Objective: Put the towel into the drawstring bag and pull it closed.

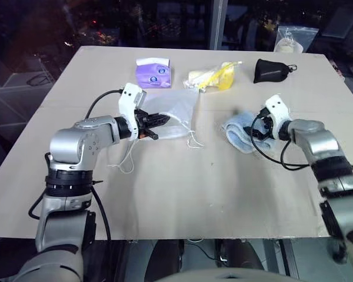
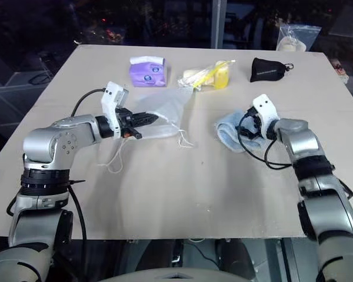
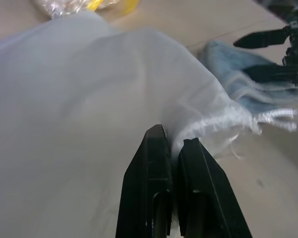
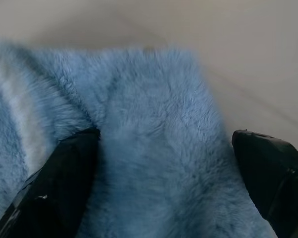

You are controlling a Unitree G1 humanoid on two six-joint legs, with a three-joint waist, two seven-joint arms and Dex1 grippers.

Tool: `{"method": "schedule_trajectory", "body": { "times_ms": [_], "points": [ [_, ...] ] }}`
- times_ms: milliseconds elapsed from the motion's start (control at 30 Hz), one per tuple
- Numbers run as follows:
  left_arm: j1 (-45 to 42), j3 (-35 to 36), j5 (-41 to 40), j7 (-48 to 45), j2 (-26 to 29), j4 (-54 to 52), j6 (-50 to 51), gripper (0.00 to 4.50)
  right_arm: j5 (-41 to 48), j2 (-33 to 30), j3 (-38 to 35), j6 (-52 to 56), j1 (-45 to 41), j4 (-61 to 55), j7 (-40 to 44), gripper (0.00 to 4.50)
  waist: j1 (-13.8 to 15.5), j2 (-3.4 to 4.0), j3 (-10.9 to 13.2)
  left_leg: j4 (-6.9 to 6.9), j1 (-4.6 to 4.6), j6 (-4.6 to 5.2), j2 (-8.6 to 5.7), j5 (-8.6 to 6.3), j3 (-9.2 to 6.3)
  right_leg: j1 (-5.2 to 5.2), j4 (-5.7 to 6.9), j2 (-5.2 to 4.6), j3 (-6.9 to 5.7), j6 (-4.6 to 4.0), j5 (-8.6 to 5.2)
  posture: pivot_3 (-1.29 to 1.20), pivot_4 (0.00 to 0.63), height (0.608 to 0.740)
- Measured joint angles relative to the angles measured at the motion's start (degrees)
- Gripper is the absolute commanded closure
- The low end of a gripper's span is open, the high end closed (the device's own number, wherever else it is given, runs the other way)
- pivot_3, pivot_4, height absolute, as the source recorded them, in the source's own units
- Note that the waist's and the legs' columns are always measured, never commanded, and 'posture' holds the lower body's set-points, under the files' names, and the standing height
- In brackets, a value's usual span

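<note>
The beige rectangular table (image 1: 182, 194) carries the white semi-sheer mesh drawstring bag (image 1: 179, 108) left of centre. The left gripper (image 1: 155, 127) has its 2 black fingers pinched tight on the bag's near edge. Right of centre lies the small light blue fluffy towel (image 1: 238, 130); the right gripper (image 4: 171, 183) straddles it, jaws spread wide.

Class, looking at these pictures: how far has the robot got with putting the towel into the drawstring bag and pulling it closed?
Early stage. Done: the left gripper is shut on the drawstring bag, pinching its white fabric. In hand: the right gripper is open, its fingers either side of the towel, which lies on the table apart from the bag. Left: gripping the towel, putting it into the bag, pulling the cords.
</note>
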Motion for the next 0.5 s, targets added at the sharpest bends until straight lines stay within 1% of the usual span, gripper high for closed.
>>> {"method": "schedule_trajectory", "body": {
  "times_ms": [33,133,200,267,367,400,433,467,500],
  "points": [
    [-0.04,0.01,0.04,0.46,-0.16,0.02,0.11,4.35,-0.64,0.23,0.52,-1.10,-1.12,2.04,0.64,0.00,0.01,-0.03,-0.02,-0.01,0.00,-0.01,0.03,-0.01,-0.02,0.00,0.01,0.01,-0.02,0.01,-0.01,0.00,0.150,0.740],
    [-0.10,0.24,-0.11,2.58,-1.67,-0.31,0.66,4.35,-4.23,1.47,2.46,-7.11,-6.26,12.92,3.43,0.00,-0.04,-0.05,-0.05,-0.04,0.15,-0.02,0.00,-0.01,-0.01,0.14,0.00,-0.02,0.03,0.00,0.00,0.00,0.150,0.740],
    [-0.07,0.39,-0.27,3.41,-2.07,-0.66,1.31,4.50,-5.68,1.84,2.47,-9.37,-7.64,16.75,4.29,0.54,0.10,-0.08,-0.06,0.05,0.27,-0.01,0.00,-0.01,-0.05,0.34,0.00,-0.06,-0.04,-0.01,0.00,0.00,0.150,0.740],
    [-0.08,2.11,-0.78,4.76,-2.83,-1.60,1.90,4.50,-6.05,2.37,1.96,-10.59,-8.02,18.79,6.35,1.33,0.23,-0.08,-0.07,0.18,0.31,-0.01,0.01,-0.01,-0.11,0.46,0.02,-0.10,-0.03,-0.02,0.00,0.00,0.150,0.740],
    [-0.50,2.64,-1.12,6.99,-3.15,-3.28,4.26,4.50,-5.69,2.56,0.46,-10.62,-6.68,17.74,10.05,2.81,0.24,-0.08,-0.08,0.28,0.36,0.00,-0.01,-0.01,-0.24,0.56,0.05,-0.15,0.04,-0.01,0.01,0.00,0.150,0.740],
    [-0.92,2.55,-1.22,7.60,-3.19,-3.84,5.57,4.50,-5.02,2.40,-0.38,-10.50,-5.22,15.54,11.74,3.34,0.20,-0.08,-0.08,0.28,0.36,0.00,-0.01,-0.01,-0.28,0.56,0.05,-0.15,0.05,-0.01,0.02,0.00,0.150,0.740],
    [-1.16,2.54,-1.37,7.76,-3.22,-4.06,6.29,4.50,-4.68,2.27,-0.79,-10.38,-4.35,14.17,12.49,3.71,0.16,-0.08,-0.08,0.26,0.36,0.00,-0.02,-0.01,-0.30,0.55,0.05,-0.15,0.07,0.00,0.02,0.00,0.150,0.740],
    [-1.86,2.54,-2.03,7.83,-3.40,-4.18,7.75,4.50,-3.78,1.86,-1.88,-9.86,-2.15,10.63,13.83,4.22,0.17,-0.08,-0.08,0.25,0.33,-0.01,-0.01,-0.01,-0.39,0.54,0.06,-0.15,0.01,0.01,0.02,0.00,0.150,0.740],
    [-2.44,2.51,-2.90,7.69,-3.50,-4.37,9.33,4.50,-2.14,1.62,-3.41,-9.23,0.96,5.80,14.92,4.48,0.21,-0.08,-0.08,0.24,0.27,-0.01,0.00,-0.01,-0.47,0.48,0.07,-0.12,-0.04,0.01,0.02,0.00,0.150,0.740]
  ]
}}
